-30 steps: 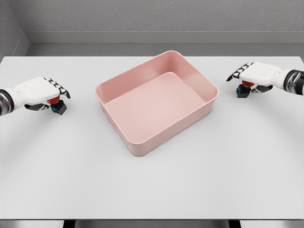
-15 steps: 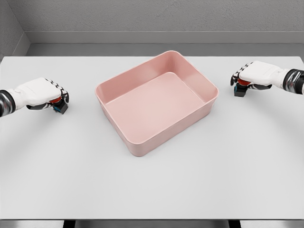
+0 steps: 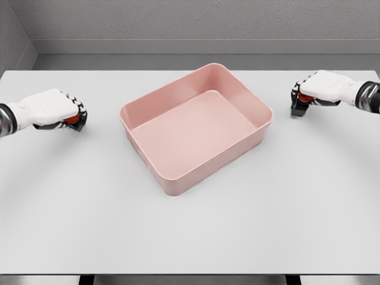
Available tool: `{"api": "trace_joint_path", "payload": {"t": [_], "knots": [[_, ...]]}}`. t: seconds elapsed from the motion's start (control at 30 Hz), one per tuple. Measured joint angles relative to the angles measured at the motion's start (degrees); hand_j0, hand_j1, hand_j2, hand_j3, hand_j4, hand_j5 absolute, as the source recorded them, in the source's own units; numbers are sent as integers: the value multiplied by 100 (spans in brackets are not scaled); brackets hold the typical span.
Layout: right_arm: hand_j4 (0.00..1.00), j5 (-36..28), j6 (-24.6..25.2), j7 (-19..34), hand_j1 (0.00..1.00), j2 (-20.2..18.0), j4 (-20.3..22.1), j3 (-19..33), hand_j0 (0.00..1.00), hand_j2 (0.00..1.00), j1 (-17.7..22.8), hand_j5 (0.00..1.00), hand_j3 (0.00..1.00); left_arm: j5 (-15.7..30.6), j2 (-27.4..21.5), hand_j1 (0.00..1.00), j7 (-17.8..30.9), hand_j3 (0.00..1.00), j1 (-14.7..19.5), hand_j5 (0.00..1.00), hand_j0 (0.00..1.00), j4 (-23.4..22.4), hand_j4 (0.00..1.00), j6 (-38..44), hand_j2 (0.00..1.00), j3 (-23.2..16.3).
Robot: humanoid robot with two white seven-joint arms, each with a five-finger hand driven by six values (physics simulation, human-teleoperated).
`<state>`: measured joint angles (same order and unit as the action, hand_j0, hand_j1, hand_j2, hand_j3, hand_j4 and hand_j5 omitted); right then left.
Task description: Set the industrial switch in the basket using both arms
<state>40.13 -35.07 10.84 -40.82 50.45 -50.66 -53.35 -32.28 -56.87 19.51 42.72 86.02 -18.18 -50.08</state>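
Head view: 2 industrial switches are in play, 1 at each side of the white worktop (image 3: 190, 231), with the pink basket (image 3: 178, 181) standing empty between them, well apart from both.

The left hand (image 3: 50, 110) has its fingers curled down over the left switch (image 3: 75, 121), of which only a red button and a dark corner show beneath the knuckles. The right hand (image 3: 317, 89) is likewise closed around the right switch (image 3: 298, 105), its red cap and dark body peeking out under the fingers. Whether either switch has left the worktop cannot be told; both sit at or just above the surface.

Judging by their look, these are small, rigid blocks, probably light and not fragile, so a firm pinch should not harm them. Their smooth sides may slip, and the rounded button offers a poor bearing surface. The safer hold is across the flat opposite faces of the body, thumb against fingers, keeping each switch level while carrying it over the basket's rim.
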Motion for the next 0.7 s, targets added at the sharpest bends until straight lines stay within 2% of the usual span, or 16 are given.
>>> {"api": "trace_joint_path", "payload": {"t": [0.27, 0.53, 0.7], "knots": [[44, -13, 1, 10, 44, -47, 110, 215, 44, 44, -9, 44, 44, 473, -74, 48, 9, 48, 272, 48, 48, 35, 48, -291, 48, -13], [44, -36, 1, 23, 44, -64, 239, 466, 44, 44, -9, 44, 44, 1058, -66, 48, 5, 48, 835, 48, 48, 38, 48, -726, 48, -15], [44, -51, 0, 15, 44, -73, 358, 631, 44, 44, 35, 44, 44, 1290, -20, 48, 3, 48, 1028, 48, 48, 40, 48, -1180, 48, -19]]}}
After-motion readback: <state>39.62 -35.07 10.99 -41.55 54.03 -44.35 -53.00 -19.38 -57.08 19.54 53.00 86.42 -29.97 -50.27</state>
